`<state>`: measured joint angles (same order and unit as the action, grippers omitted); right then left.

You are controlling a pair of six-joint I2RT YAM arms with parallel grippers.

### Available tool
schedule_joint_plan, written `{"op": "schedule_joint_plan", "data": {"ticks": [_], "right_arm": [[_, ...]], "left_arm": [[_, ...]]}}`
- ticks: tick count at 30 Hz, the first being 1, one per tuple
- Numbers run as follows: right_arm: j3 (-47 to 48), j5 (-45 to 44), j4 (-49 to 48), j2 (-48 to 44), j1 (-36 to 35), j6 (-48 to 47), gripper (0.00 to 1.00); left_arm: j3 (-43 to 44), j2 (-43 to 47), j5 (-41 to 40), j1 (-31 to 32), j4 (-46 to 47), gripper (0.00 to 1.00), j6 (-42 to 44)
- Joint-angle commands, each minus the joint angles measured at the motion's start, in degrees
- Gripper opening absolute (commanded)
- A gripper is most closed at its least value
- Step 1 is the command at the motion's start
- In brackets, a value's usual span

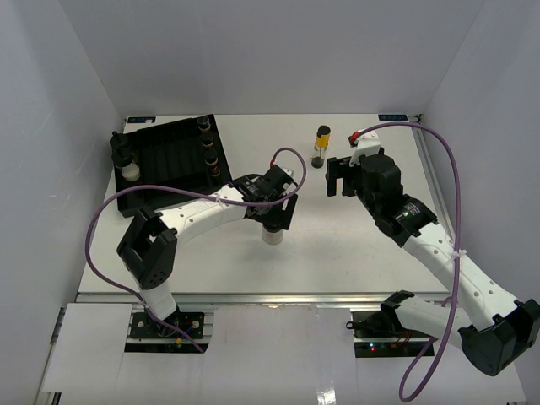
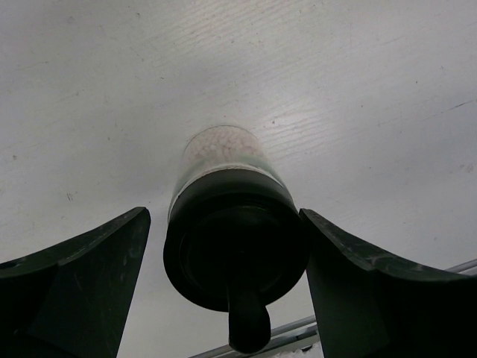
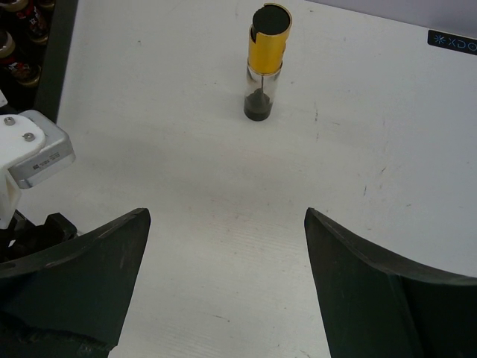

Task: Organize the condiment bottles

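Jar (image 2: 227, 216), pale contents, black cap

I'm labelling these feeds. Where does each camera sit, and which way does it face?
Top external: above and behind the left arm and right arm, looking down on the table; both show.
Left wrist: on its wrist, looking down at a pale jar flanked by fingers of the left hand.
Right wrist: on its wrist, looking ahead at the yellow-banded bottle beyond the right hand.
Shared: top and right wrist both show that bottle.
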<state>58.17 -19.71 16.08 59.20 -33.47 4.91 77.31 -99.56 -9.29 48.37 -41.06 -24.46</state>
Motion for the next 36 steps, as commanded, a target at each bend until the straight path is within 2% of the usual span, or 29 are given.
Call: {"op": "schedule_joint_plan", "data": {"ticks": [1, 3, 6, 7, 10, 12, 14, 18, 22, 27, 30, 36], "right_arm": [[-0.50, -0.16, -3.07, -1.61, 0.16, -0.85, 0.91], [-0.62, -0.28, -3.18, -1.76, 0.10, -0.78, 0.91], [-0.69, -0.42, -3.25, -1.89, 0.09, -0.78, 0.91], [-0.71, -0.38, -3.25, -1.92, 0.08, -0.80, 0.91], [-0.73, -0.19, -3.25, -2.04, 0.13, -0.81, 0.91], [-0.64, 0.02, -3.19, -2.19, 0.16, -0.72, 0.91], [-0.53, 0.19, -3.00, -2.25, 0.16, -0.77, 0.91], [-0.75, 0.49, -3.01, -2.83, 0.13, -0.54, 0.91], [-0.78, 1.49, -3.10, -3.04, 0.16, -0.40, 0.91], [-0.95, 3.63, -3.67, -3.04, 0.08, 0.26, 0.91], [-0.86, 4.26, -3.86, -2.85, 0.16, 0.46, 0.91], [-0.26, 7.08, -3.86, -2.63, 0.16, 1.37, 0.91]], "left_arm": [[2.09, -0.44, -1.40, 0.84, 0.09, 0.87, -1.76], [2.11, -0.63, -1.85, 1.13, -0.39, 0.77, -2.21], [2.60, -0.49, -3.88, 1.20, -1.58, 0.40, -3.68], [3.01, -0.38, -4.68, 1.20, -2.25, 0.31, -4.21], [5.13, -0.22, -7.10, 1.14, -5.06, 0.12, -5.63], [7.63, -0.63, -10.78, 0.64, -8.95, 0.02, -6.99], [11.45, -1.20, -14.05, -0.69, -13.26, 0.00, -7.84], [20.53, -0.20, -15.47, -6.77, -18.05, 0.00, -7.97], [23.74, 4.34, -15.33, -14.80, -18.98, 0.00, -7.57], [22.18, 9.95, -13.62, -29.11, -17.89, 0.00, -6.85], [18.22, 14.42, -9.48, -35.98, -14.68, 0.00, -5.77], [11.96, 19.24, -5.38, -54.56, -10.29, 0.00, -5.07]]}}
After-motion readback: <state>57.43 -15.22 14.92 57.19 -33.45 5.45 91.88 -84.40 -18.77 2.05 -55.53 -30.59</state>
